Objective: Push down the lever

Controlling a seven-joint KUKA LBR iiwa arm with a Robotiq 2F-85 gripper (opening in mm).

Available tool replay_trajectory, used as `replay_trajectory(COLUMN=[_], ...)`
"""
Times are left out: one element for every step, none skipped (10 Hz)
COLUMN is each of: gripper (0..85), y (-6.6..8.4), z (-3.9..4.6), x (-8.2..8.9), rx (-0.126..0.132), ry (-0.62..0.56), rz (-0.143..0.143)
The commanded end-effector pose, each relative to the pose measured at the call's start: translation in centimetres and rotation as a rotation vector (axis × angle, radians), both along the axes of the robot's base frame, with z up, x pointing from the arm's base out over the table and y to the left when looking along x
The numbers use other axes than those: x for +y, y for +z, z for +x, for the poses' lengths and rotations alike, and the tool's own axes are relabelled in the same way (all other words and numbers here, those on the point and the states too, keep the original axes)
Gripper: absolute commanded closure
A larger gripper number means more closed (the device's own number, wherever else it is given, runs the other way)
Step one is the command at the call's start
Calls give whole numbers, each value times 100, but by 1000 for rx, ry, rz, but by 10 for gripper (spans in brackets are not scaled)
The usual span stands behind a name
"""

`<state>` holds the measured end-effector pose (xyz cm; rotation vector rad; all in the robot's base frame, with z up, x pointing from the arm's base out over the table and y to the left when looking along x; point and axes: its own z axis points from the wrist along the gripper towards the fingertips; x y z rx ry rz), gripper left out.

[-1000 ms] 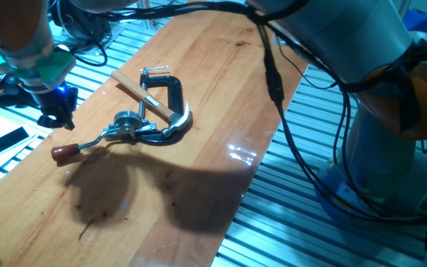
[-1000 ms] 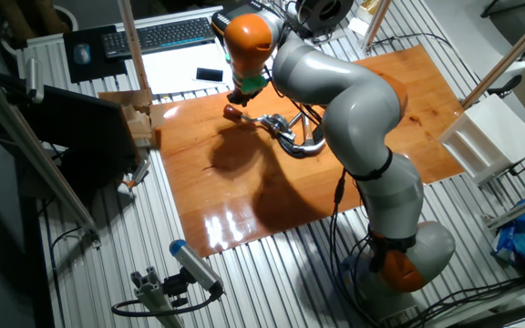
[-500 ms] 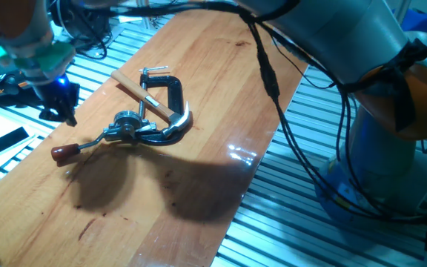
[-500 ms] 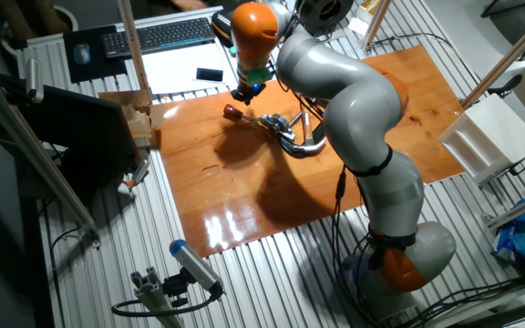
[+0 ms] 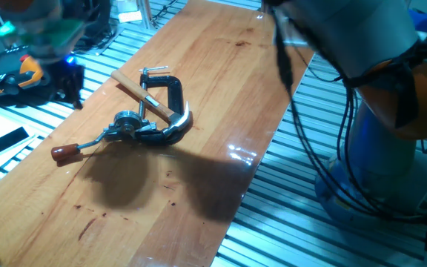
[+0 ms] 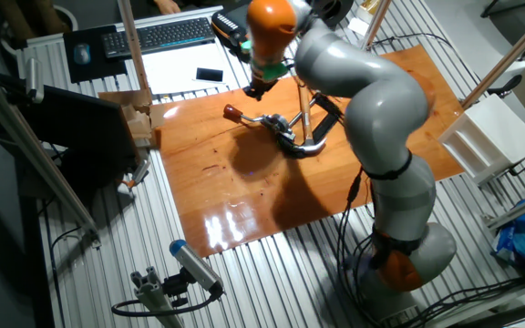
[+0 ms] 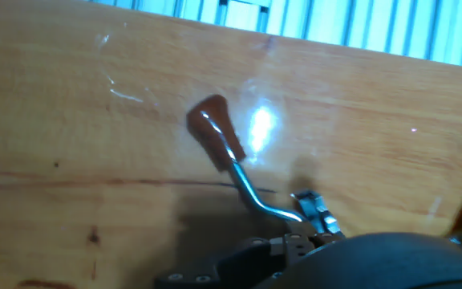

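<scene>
The dark two-finger hand (image 5: 69, 81) hangs in the air off the desk's edge, above and apart from everything on the wood; it is blurred in one fixed view and small in the other (image 6: 255, 89), so I cannot tell whether its fingers are apart or together. It holds nothing.

Below and beside it, on the glossy orange-brown wooden desk (image 5: 221, 81), lies the lever (image 5: 87, 143), a thin, slightly bent silver metal rod with a small dark red-brown knob (image 5: 63, 153) at its free end. It is hinged on a silver fitting (image 5: 128, 127), which sits beside a black C-clamp (image 5: 170, 100) lying flat on the desk. A light wooden hammer handle (image 5: 141, 93) lies across the clamp.

The lever's long axis runs from the fitting out toward the near desk edge on the hand's side, knob outermost. In the hand view the knob (image 7: 215, 132) sits close over the wood, the rod curving back to the fitting.
</scene>
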<state>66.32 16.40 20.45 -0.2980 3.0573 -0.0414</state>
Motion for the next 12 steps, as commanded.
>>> replay_trajectory(gripper=[850,850,850,850,850,850,850,850,850,850,850,850], y=[47,87,110,96,72,45,11,9,44,106,150,161], z=[-33,-64,-89,-121,-162,-218,-281,-298,-332,-362,-381,-390], x=[-11,-29,-50,-58,-86,-120,-161,-178,-191,-185,-170,-157], rx=[-4,-4,-3,2,3,14,21,39,52,59,64,67], ry=[-4,-6,-10,-26,-18,-32,-27,-7,-2,-1,7,13], rz=[-22,-42,-36,-15,-11,19,46,45,51,55,47,50])
